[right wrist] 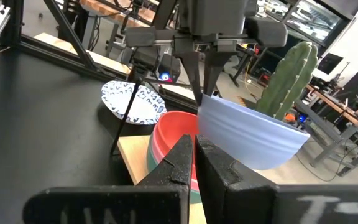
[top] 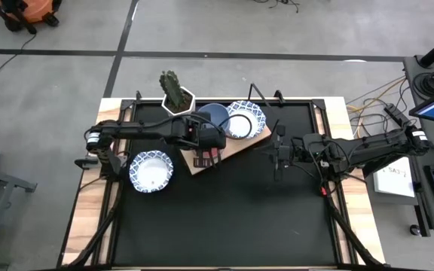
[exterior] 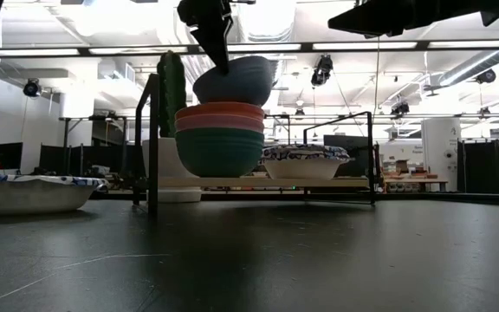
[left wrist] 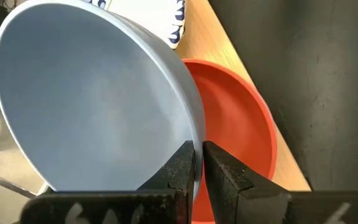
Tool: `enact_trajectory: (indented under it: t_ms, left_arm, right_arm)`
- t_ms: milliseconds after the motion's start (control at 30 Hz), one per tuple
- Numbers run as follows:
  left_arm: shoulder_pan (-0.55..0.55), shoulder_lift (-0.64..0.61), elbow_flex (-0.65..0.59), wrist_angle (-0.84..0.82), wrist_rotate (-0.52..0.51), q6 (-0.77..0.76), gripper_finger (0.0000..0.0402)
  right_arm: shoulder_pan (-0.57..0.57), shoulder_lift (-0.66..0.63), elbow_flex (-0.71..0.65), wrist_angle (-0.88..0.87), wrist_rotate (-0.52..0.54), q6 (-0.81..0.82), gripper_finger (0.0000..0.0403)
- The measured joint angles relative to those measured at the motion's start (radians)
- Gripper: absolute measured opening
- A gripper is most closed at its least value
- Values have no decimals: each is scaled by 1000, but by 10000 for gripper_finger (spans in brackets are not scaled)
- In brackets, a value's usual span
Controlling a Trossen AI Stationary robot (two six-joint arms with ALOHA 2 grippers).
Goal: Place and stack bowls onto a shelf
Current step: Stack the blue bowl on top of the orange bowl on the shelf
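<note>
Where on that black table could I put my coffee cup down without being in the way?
The front stretch of the black table is bare. The back is crowded: wooden shelf, patterned bowl on it, cactus pot, left gripper holding the blue bowl. Another patterned bowl sits left.

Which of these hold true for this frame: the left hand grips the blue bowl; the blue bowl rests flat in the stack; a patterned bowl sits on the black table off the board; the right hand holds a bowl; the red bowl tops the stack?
1. The left hand grips the blue bowl by its rim. True.
2. The blue bowl rests flat in the stack. False: it hangs tilted above it.
3. A patterned bowl sits on the black table, off the wooden board. True.
4. The right hand holds a bowl. False: it is shut on nothing, over bare table.
5. The red bowl tops the stack. True: pink and green lie below.
</note>
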Motion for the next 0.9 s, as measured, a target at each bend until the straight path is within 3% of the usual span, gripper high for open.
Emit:
enact_trajectory:
  t_ms: [900]
  left_arm:
    - [-1, 0, -2, -8, 0, -8, 15]
  right_arm:
    - [0, 0, 0, -2, 1, 0, 9]
